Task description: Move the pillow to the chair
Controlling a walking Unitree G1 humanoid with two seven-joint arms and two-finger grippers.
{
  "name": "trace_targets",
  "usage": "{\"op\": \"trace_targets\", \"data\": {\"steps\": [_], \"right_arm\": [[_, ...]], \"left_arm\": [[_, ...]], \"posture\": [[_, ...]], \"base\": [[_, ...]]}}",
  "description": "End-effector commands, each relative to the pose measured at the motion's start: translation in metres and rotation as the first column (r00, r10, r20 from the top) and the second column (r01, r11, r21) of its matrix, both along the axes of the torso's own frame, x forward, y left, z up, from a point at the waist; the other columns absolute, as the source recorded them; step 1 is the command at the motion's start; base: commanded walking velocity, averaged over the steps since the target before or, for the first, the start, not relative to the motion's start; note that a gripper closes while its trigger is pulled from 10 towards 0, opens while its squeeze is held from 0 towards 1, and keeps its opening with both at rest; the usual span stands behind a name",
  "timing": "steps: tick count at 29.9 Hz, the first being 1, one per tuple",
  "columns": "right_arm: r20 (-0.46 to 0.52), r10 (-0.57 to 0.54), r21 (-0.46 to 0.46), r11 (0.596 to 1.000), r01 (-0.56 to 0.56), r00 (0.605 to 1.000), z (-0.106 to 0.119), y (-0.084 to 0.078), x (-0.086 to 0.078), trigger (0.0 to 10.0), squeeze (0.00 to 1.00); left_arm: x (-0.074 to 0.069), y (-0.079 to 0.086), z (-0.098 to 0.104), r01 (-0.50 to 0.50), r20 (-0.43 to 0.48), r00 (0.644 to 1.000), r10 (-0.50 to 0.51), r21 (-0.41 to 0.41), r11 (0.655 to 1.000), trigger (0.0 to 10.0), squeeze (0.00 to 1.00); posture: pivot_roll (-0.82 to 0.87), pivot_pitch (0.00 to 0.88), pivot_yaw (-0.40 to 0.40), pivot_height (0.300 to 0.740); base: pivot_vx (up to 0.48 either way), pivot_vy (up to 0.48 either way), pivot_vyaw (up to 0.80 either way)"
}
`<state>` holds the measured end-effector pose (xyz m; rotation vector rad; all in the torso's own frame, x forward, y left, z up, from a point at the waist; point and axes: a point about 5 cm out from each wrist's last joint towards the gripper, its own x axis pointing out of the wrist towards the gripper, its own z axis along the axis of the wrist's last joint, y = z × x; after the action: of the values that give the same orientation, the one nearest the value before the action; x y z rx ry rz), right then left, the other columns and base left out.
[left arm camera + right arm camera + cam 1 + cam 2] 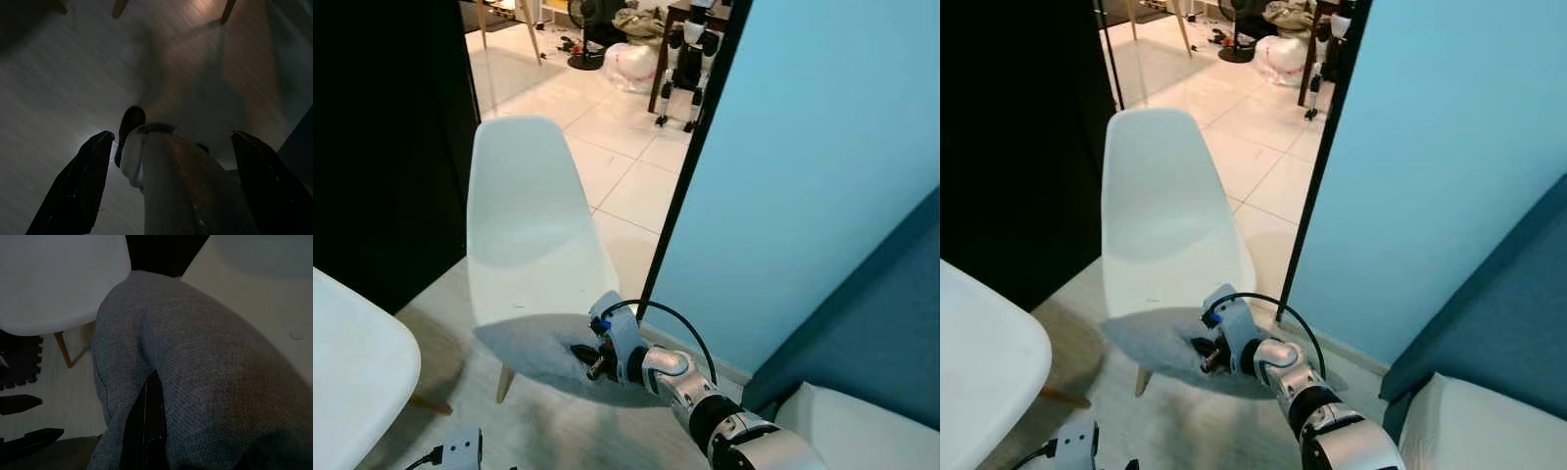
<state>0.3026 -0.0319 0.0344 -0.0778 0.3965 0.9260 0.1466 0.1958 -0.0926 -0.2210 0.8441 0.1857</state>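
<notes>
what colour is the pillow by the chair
Grey, a fine woven fabric; the pillow shows best in the right wrist view.

The chair (pixel 533 230) stands straight ahead on the floor (pixel 607 157), its back toward the open room behind it. The pillow (pixel 533 351) hangs at the front of its seat, with the right gripper (pixel 590 360) at the pillow's right edge, fingers (pixel 146 431) pressed into it. A wall panel (pixel 813 166) rises to the right; another seat (pixel 357 377) sits near left.

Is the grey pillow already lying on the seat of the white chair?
No, the grey pillow is still held up at the front of the seat of the white chair, with the right gripper clamped on its near edge.
</notes>
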Motion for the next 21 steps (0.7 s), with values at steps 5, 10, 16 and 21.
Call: {"op": "trace_targets", "data": {"steps": [5,10,16,21], "right_arm": [[0.104,0.062,0.117,0.99,-0.074,0.993,0.032,0.041,0.005,10.0,0.0],[0.094,0.059,0.14,0.988,-0.072,0.994,0.032,0.041,0.005,10.0,0.0],[0.102,-0.026,0.215,0.977,0.003,0.994,0.045,0.042,0.015,10.0,0.0],[0.138,-0.071,0.222,0.974,0.039,0.988,0.053,0.039,0.022,10.0,0.0]], "left_arm": [[0.003,-0.01,0.0,0.025,0.005,1.0,-0.025,-0.024,0.999,10.0,0.0],[0.004,-0.012,0.0,0.046,0.003,0.999,-0.046,-0.018,0.999,10.0,0.0],[0.004,-0.014,-0.001,0.074,-0.001,0.997,-0.074,-0.016,0.997,10.0,0.0],[0.003,-0.015,-0.001,0.08,-0.001,0.997,-0.08,-0.019,0.997,10.0,0.0]], "posture": [[0.18,0.004,-0.141,0.74],[0.18,0.003,-0.139,0.74],[0.17,0.012,-0.13,0.74],[0.17,0.019,-0.123,0.74]], "base": [[0.371,0.0,0.43],[0.38,0.0,0.73],[0.411,0.0,0.5],[0.425,0.0,0.0]]}}
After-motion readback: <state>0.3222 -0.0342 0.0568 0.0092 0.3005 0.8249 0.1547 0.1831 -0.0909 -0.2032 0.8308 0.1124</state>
